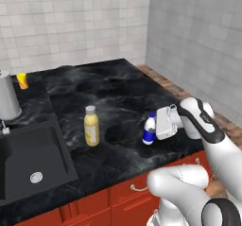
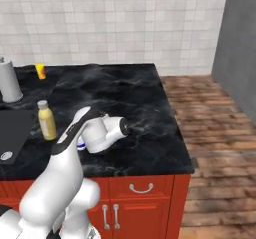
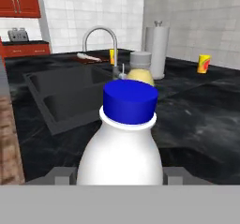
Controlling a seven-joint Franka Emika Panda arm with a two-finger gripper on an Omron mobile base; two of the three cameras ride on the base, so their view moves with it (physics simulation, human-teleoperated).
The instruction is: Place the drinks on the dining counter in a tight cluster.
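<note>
Standing on the dining counter (image 1: 118, 85): white bottle (image 1: 150, 129), blue cap, pinched between the gripper (image 1: 158, 125) fingers; yellow bottle (image 1: 91, 126) near, at nine o'clock. Cluster apparently unfinished; closing that gap remains.

Pale square-tiled walls (image 1: 71, 17) wrap the corner, a plain grey wall (image 2: 240, 43) stands to one side, and brown wood plank flooring (image 2: 215, 123) runs past red cabinet fronts (image 2: 145, 193).
</note>
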